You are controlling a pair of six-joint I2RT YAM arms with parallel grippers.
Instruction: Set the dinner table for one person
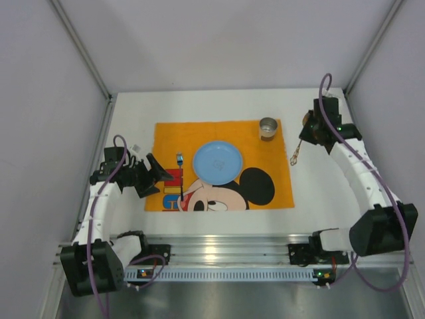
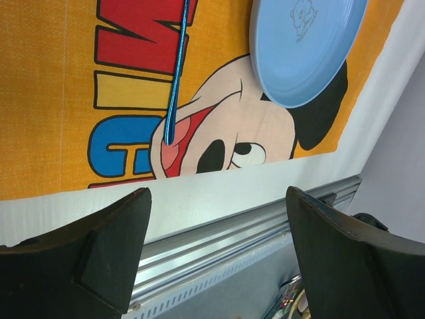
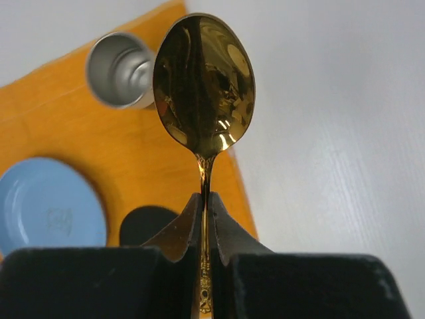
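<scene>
The white dinner table point(image 1: 319, 193) carries an orange Mickey Mouse placemat point(image 1: 169, 136). On the mat lie a blue plate point(image 1: 218, 163), a blue fork point(image 1: 179, 176) to its left and a metal cup point(image 1: 268, 127) at the far right corner. My right gripper point(image 3: 206, 199) is shut on the handle of a gold spoon point(image 3: 204, 86). The spoon point(image 1: 295, 154) hangs just off the mat's right edge, above the bare table. My left gripper point(image 2: 219, 193) is open and holds nothing, beside the mat's left edge near the fork handle point(image 2: 176, 73).
An aluminium rail point(image 1: 219, 249) runs along the table's near edge, between the arm bases. Grey walls with metal posts close in the table on the left, right and back. Bare white tabletop point(image 3: 332, 133) lies to the right of the mat.
</scene>
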